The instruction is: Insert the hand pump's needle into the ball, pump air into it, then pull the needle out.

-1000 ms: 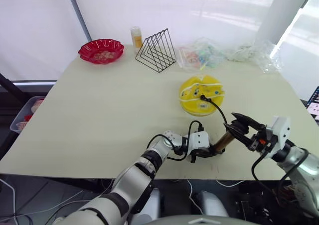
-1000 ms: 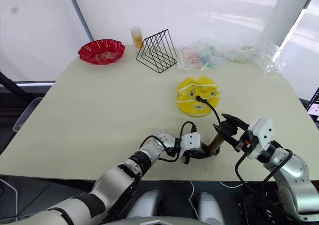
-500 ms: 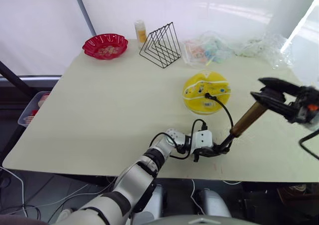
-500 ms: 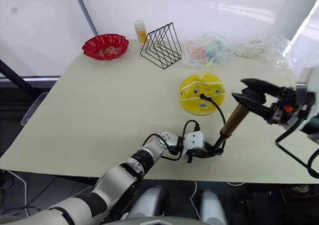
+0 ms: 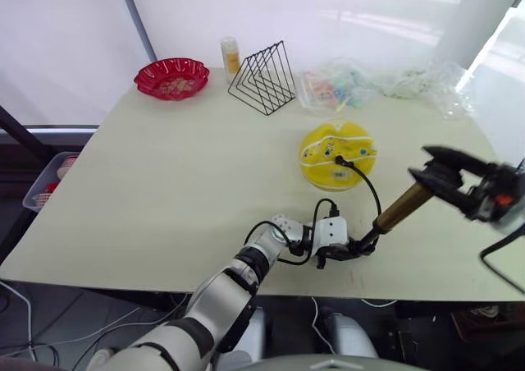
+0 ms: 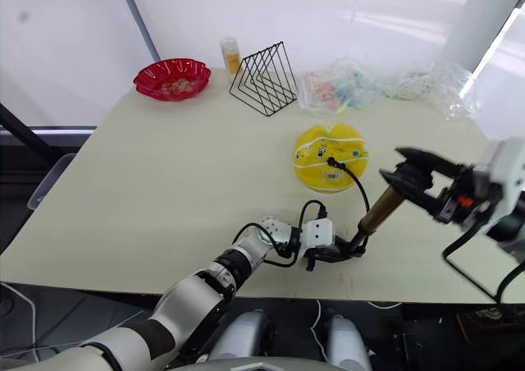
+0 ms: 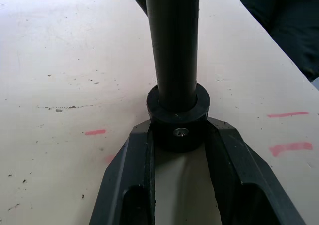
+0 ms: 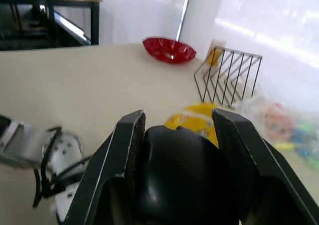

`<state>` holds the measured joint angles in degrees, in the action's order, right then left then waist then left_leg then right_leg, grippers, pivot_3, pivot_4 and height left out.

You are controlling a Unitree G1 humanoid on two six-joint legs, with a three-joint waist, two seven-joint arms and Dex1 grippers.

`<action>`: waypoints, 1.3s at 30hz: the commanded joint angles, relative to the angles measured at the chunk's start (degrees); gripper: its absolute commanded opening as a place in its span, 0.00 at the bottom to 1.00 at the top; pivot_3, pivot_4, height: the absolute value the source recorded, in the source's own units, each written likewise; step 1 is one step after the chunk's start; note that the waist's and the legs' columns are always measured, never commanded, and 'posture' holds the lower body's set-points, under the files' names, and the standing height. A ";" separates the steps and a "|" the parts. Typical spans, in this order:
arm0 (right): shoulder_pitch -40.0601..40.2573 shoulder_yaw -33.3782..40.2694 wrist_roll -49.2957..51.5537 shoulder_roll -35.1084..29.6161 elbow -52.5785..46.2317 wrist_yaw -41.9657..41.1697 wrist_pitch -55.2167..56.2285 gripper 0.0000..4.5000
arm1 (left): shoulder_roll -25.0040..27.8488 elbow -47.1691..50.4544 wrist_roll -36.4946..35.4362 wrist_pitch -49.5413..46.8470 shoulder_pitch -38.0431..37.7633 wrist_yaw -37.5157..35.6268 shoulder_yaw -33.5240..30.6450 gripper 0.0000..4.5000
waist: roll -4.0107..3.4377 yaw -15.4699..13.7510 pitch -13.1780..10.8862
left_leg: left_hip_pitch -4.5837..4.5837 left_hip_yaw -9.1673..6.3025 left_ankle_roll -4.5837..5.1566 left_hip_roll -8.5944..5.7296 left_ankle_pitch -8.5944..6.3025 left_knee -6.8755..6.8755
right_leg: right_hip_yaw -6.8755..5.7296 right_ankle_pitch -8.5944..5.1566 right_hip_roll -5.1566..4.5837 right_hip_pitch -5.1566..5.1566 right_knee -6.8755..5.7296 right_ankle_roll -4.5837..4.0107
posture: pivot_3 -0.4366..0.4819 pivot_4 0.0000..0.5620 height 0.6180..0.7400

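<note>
The flattened yellow ball (image 5: pixel 321 151) lies right of the table's middle. A black fitting (image 5: pixel 337 161) at the end of the thin black hose (image 5: pixel 371 192) sits on top of the ball; the needle itself is hidden in it. The hand pump (image 5: pixel 402 208) slants up to the right from the table's front edge, its gold barrel showing. My left gripper (image 5: pixel 354 246) is shut on the pump's black bottom cap (image 7: pixel 178 123), low on the table. My right gripper (image 5: pixel 435 174) is raised and shut on the black handle (image 8: pixel 182 177).
A red bowl (image 5: pixel 171 77), a small yellow bottle (image 5: pixel 230 57), a black wire rack (image 5: pixel 261 80) and crinkled plastic bags (image 5: pixel 336 88) line the far side. The table's front edge (image 5: pixel 246 293) runs just below my left gripper. A crate (image 5: pixel 41 192) sits below the left edge.
Over the second my right gripper rose up and right with the handle, showing much more gold barrel, then sank slightly. The left gripper held the bottom cap in place.
</note>
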<state>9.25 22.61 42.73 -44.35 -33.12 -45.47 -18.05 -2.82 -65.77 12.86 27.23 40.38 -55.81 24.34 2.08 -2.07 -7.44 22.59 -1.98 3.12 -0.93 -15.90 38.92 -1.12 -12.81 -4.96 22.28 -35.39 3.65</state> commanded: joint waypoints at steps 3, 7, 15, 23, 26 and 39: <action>5.33 -12.88 -13.48 5.28 9.08 -1.56 6.07 0.36 | 1.56 -4.94 4.20 -3.21 -2.62 0.19 2.57 0.22 | 0.08 0.12 0.09 | -0.29 -0.05 -0.13 0.08 -0.07 -0.01 | 0.18 -0.13 -0.01 -0.30 0.03 0.18 | 0.48 0.27 0.97; 6.42 -16.59 -17.14 9.52 13.55 -0.72 9.94 0.36 | 1.33 -4.96 4.27 -3.32 -2.59 0.24 2.48 0.22 | 0.17 0.11 0.31 | -0.65 -0.05 -0.28 0.11 -0.15 -0.48 | 0.23 -0.15 0.00 -0.58 0.30 0.16 | 0.48 0.27 0.97; 2.11 -5.19 -2.85 5.02 2.00 -0.75 4.75 0.36 | 1.42 -5.16 4.38 -3.38 -2.30 0.00 2.38 0.22 | -0.46 -0.25 0.14 | -0.46 -0.03 -0.03 0.06 -0.03 -0.58 | 0.17 0.02 -0.06 -0.54 0.65 -0.08 | 0.48 0.27 0.97; -9.39 12.05 17.34 -7.93 -3.09 4.50 -8.38 0.36 | 1.39 -5.36 4.55 -3.28 -2.22 -0.38 2.46 0.22 | -1.17 -0.55 -0.42 | 0.32 -0.01 0.01 -0.11 0.00 -0.50 | -0.09 0.08 -0.10 0.09 0.63 -0.05 | 0.48 0.27 0.97; -11.98 16.39 21.99 -11.22 -2.88 6.21 -12.23 0.36 | 1.42 -5.44 4.58 -3.16 -2.16 -0.55 2.46 0.22 | -1.15 -0.56 -0.52 | 0.38 -0.02 0.02 -0.14 0.00 -0.50 | -0.12 0.09 -0.14 0.13 0.64 -0.03 | 0.48 0.27 0.97; -2.09 2.92 4.32 -3.34 -5.11 6.35 -8.48 0.36 | 1.37 -5.50 4.57 -3.14 -2.20 -0.53 2.46 0.22 | -0.78 -0.28 -0.33 | 0.18 -0.07 0.03 -0.14 0.01 -0.50 | -0.19 0.18 -0.06 -0.04 0.59 0.16 | 0.48 0.27 0.97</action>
<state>4.46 30.72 53.58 -49.63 -39.44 -39.28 -27.99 -3.61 -65.85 13.14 27.37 40.83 -56.87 24.25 1.30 -2.35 -7.77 22.71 -2.07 3.15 -1.06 -15.89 38.42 -1.33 -12.63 -5.01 22.21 -34.79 3.81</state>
